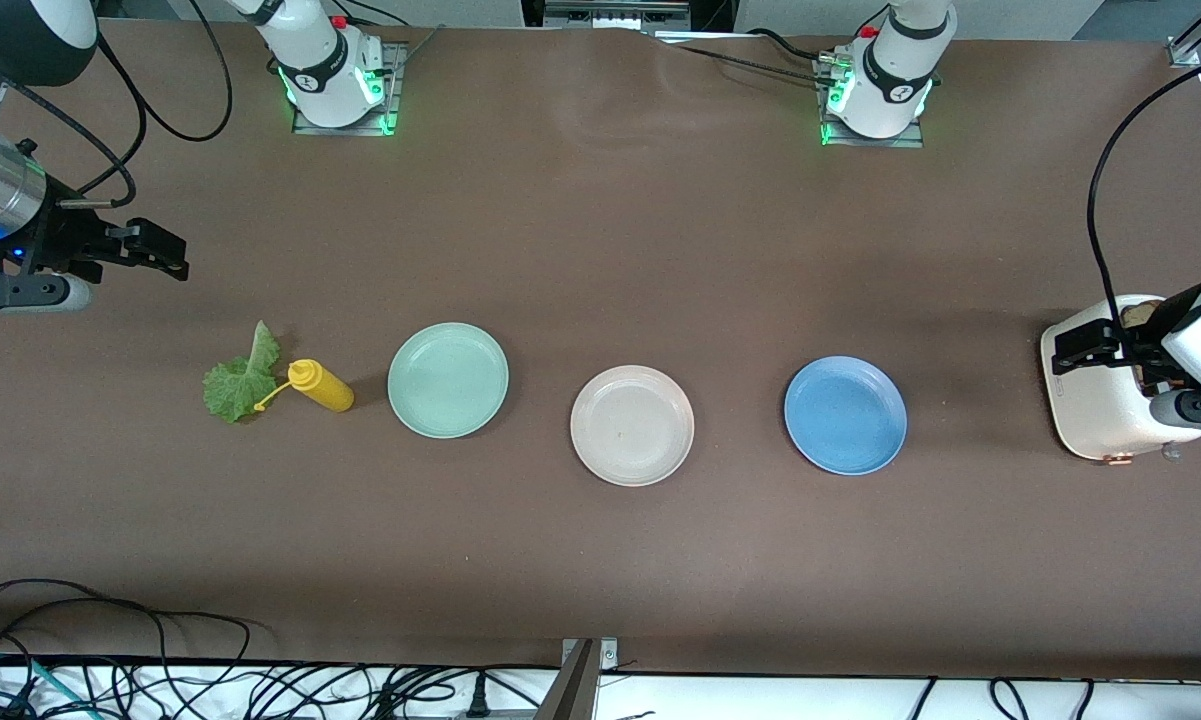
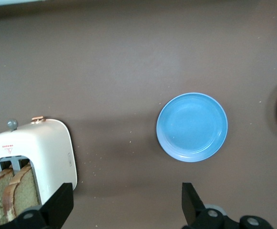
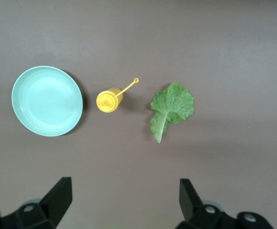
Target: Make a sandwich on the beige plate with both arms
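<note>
Both claws spread wide, empty | left claw (image 2: 124,202) — over toaster (image 2: 38,152) | right claw (image 3: 121,200) — above bare table (image 1: 600,250)

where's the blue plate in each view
Front view: the blue plate lies on the table between the beige plate and the toaster.
Left wrist view: the blue plate sits mid-frame, apart from the toaster.
Right wrist view: not in it.
Shared landmark: the toaster, in the front and left wrist views.
</note>
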`<action>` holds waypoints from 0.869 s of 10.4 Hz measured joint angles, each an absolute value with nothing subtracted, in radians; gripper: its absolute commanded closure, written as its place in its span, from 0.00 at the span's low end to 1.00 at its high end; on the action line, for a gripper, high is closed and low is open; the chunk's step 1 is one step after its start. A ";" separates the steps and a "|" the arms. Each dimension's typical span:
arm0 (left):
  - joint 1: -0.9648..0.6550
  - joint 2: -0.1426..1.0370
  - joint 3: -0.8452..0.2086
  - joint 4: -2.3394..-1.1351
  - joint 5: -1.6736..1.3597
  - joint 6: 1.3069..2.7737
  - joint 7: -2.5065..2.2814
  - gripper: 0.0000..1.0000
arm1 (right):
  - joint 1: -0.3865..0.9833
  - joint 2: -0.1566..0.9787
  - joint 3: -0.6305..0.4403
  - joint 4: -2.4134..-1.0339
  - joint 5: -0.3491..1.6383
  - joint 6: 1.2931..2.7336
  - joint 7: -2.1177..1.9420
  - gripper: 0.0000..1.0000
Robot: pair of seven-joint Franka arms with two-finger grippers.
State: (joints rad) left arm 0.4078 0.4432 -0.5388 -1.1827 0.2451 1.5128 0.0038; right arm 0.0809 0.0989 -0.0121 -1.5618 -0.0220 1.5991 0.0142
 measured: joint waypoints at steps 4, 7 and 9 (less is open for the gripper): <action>0.426 0.443 -0.542 -1.184 0.245 1.512 0.005 0.00 | 0.080 0.099 -0.013 -1.562 -0.022 1.599 0.016 0.00; 0.426 0.443 -0.543 -1.184 0.245 1.512 0.005 0.00 | 0.080 0.099 -0.013 -1.562 -0.022 1.599 0.016 0.00; 0.426 0.443 -0.543 -1.184 0.245 1.512 0.005 0.00 | 0.080 0.099 -0.014 -1.562 -0.022 1.599 0.017 0.00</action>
State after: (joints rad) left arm 0.4262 0.4427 -0.5425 -1.1835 0.2452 1.5123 0.0045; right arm 0.0800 0.0989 -0.0136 -1.5617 -0.0220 1.5991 0.0166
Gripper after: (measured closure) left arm 0.000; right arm 0.000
